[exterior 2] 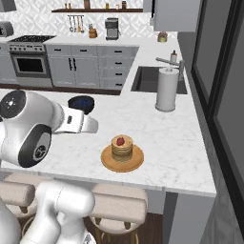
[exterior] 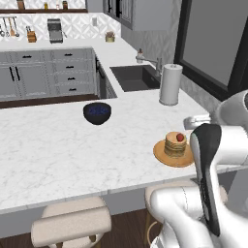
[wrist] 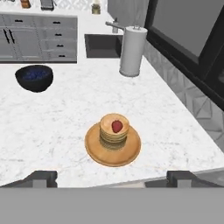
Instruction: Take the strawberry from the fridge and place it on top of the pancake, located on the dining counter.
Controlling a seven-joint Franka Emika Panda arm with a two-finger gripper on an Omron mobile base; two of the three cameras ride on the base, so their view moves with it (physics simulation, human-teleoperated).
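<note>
Toward the left part of the dining counter (wrist: 52,127), well apart from the plated stack, a dark blue bowl (wrist: 34,78) is seen, and nothing there is threatened. Nearer the front edge of the counter, right of the middle, the pancake (wrist: 114,132) is found stacked on its orange-brown plate (wrist: 94,151), and the strawberry (wrist: 117,126) is seen resting on top of the stack, slightly off centre. The gripper (wrist: 111,177) is held spread wide and empty, just short of the front edge, with the plate ahead of it and one fingertip (wrist: 42,178) visible at either side. The placing is judged to be done, so the remaining risk is judged to lie in the arm's departure: were the hand carried forward or low over the stack, the berry could be knocked off its perch, or the plate pushed along the counter; the berry, being small and rounded, might also roll from the top layer if the counter were jolted. Further right, toward the back of the counter beside the sink (wrist: 102,45), an upright paper towel roll (wrist: 131,51) is seen, well apart from the plate and in no likely path. No brand, label or legible writing can be made out on anything.
</note>
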